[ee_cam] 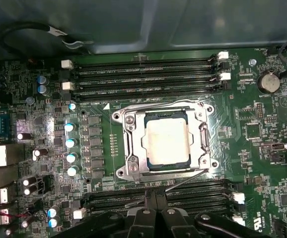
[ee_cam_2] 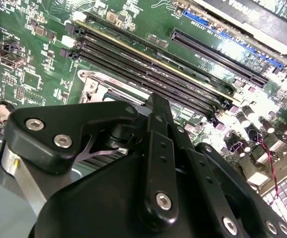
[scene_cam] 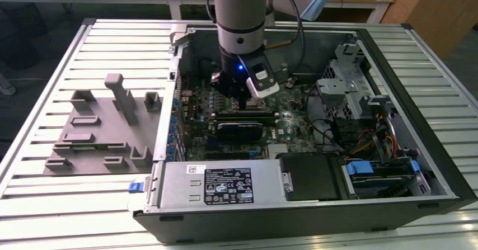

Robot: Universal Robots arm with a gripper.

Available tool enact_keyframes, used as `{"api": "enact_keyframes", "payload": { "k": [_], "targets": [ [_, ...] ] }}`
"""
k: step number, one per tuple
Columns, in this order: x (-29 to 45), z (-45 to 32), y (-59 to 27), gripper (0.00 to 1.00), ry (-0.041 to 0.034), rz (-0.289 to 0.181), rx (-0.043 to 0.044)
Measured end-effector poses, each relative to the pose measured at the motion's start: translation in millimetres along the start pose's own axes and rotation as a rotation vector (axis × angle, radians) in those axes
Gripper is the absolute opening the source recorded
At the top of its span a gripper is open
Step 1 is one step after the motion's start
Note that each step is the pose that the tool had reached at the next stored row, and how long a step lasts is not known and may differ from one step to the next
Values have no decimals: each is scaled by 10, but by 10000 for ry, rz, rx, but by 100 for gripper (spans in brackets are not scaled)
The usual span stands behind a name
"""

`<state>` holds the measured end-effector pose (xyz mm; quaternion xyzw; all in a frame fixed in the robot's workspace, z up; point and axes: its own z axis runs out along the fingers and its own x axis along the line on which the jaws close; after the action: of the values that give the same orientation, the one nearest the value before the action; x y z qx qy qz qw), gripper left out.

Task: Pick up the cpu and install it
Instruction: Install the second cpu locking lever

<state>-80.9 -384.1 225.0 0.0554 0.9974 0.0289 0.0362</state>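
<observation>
I've got the gripper (ee_cam: 156,210) shut, holding nothing, low over the board (ee_cam: 262,129) inside the PC case (scene_cam: 314,199). The cpu (ee_cam: 166,144) sits flat & square in its socket (ee_cam: 133,166), just ahead of the fingertips.

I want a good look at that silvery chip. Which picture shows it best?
The first wrist view: the chip lies flat in its metal socket frame, seen straight on. In the exterior view the arm stands over that spot.
</observation>
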Motion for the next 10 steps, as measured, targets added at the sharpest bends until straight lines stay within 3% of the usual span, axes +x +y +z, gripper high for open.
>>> {"api": "enact_keyframes", "payload": {
  "k": [10],
  "targets": [
    [22,35,-34,11,6,5,-58]
  ]
}}
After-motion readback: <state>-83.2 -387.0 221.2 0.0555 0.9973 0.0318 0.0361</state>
